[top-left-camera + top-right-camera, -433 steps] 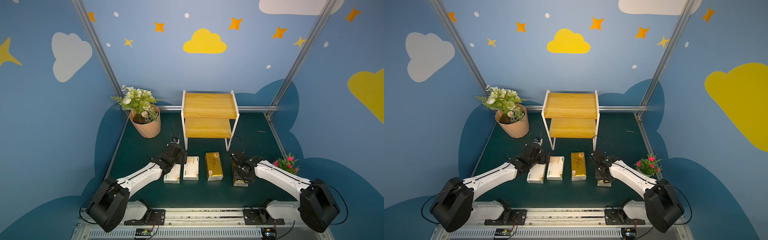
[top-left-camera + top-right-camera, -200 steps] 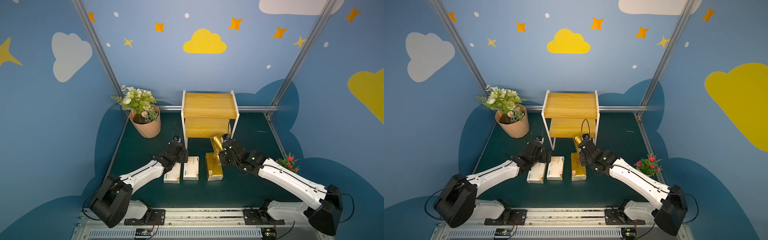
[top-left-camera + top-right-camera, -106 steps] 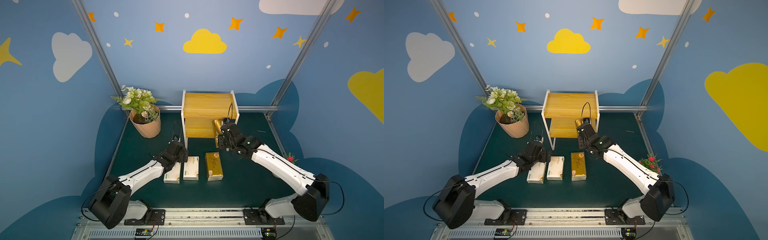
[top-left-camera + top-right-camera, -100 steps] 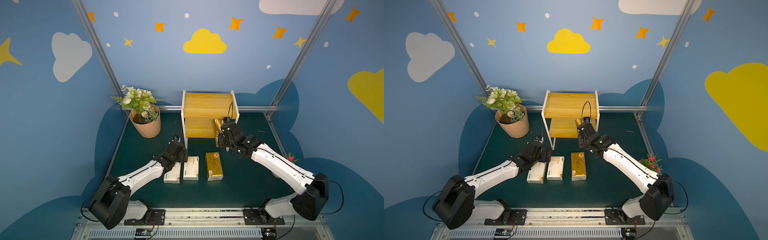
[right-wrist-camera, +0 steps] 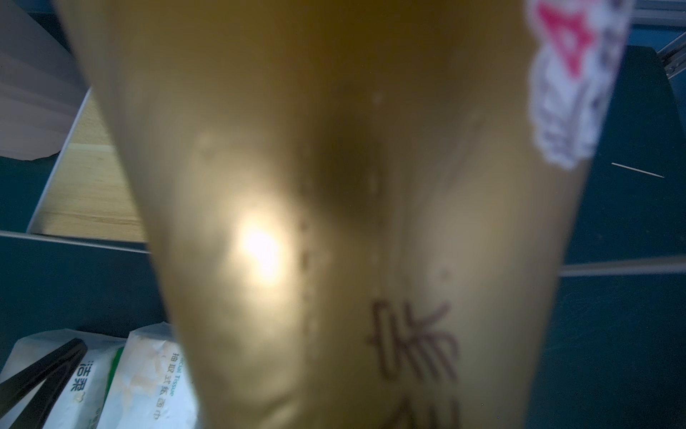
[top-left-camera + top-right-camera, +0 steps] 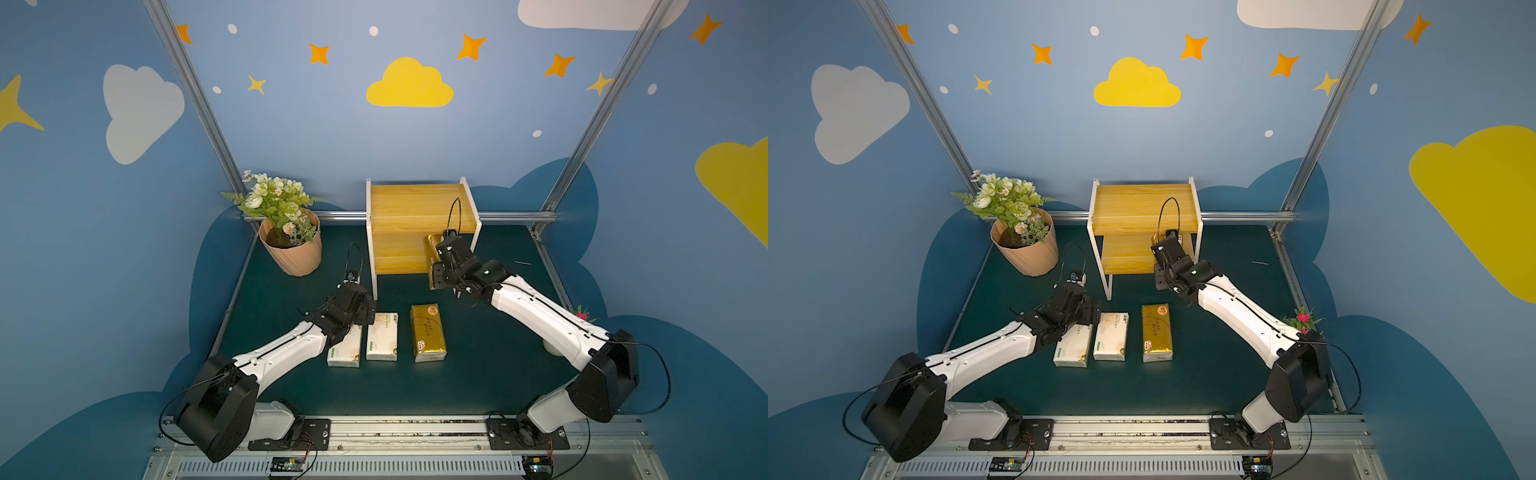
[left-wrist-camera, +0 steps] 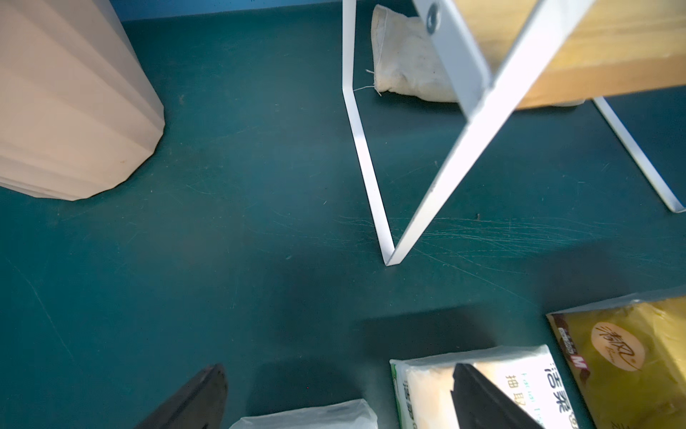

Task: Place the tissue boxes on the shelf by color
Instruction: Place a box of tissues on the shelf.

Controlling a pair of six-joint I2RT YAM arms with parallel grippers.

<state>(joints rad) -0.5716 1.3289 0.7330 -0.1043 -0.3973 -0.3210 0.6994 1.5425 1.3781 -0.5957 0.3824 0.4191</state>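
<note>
Largely hidden, right fingers (image 6: 441,255) clamp a gold pack (image 5: 334,185); left fingers (image 7: 479,405) gape wide.

Blue walls (image 6: 311,133) are closing in on three sides, carrying a yellow cloud (image 6: 409,85), orange stars (image 6: 471,46) and a white cloud (image 6: 139,110). Silver posts (image 6: 199,104) are running up the back corners. A dark green mat (image 6: 478,374) is covering the tabletop, a peach flowerpot (image 6: 296,259) of pale blooms is standing near the left post, and pink flowers (image 6: 1302,318) are peeking out at the right.

Gold pack (image 5: 334,223) fills the right wrist view — blurred, cut off.
</note>
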